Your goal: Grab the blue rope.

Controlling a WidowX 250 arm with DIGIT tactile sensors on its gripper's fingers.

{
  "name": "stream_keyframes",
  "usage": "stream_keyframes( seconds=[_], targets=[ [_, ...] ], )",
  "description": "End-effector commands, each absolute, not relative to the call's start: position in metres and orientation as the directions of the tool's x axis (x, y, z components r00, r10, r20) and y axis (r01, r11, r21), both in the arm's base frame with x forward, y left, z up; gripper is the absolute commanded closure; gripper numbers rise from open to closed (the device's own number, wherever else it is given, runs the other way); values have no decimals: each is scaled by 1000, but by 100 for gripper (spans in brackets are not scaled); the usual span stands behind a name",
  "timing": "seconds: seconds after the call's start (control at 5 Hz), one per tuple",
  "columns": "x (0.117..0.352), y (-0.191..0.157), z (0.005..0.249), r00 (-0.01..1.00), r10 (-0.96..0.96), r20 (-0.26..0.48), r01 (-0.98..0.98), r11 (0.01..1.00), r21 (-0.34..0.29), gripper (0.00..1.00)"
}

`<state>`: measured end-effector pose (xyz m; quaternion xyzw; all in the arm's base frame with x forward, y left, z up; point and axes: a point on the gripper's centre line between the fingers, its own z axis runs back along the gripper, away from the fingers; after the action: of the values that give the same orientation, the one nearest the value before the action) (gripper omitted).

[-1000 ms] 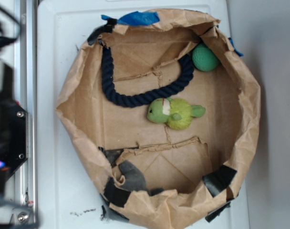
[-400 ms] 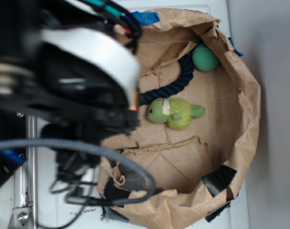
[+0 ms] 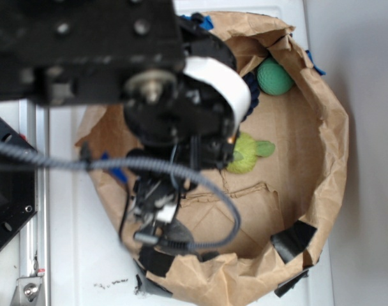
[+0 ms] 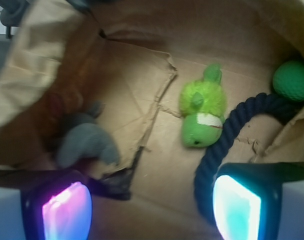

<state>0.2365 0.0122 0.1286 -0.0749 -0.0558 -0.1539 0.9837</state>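
Navy blue rope lies under the spread pincer's right finger.

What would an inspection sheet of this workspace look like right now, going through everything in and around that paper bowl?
Surface: crumpled brown paper bowl patched with black tape, on a white table.
Job's things: blue rope, curved, lying free on the bowl floor; in the exterior view the arm hides most of it.
Clutter: green plush toy beside the rope; green ball at the bowl wall; grey cloth lump.
Grippers: gripper open, above the bowl floor, holding nothing; one finger over the rope.
Cables: grey braided cable looping across the arm.
Surroundings: metal rail on the table's edge.
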Motion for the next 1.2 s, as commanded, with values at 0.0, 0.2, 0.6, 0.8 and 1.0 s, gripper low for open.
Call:
stream_keyframes(
  seconds=[0.0, 0.2, 0.6, 0.8, 1.0],
  targets=[
    [247, 37, 87, 952, -257, 163, 287, 937, -200, 0],
    [250, 36, 72, 955, -245, 168, 271, 950, -154, 0],
    [250, 36, 72, 955, -245, 168, 271, 950, -154, 0],
    [250, 36, 72, 955, -245, 168, 271, 950, -154, 0],
    [255, 39, 44, 972, -178, 156, 194, 977, -91, 0]
  ],
)
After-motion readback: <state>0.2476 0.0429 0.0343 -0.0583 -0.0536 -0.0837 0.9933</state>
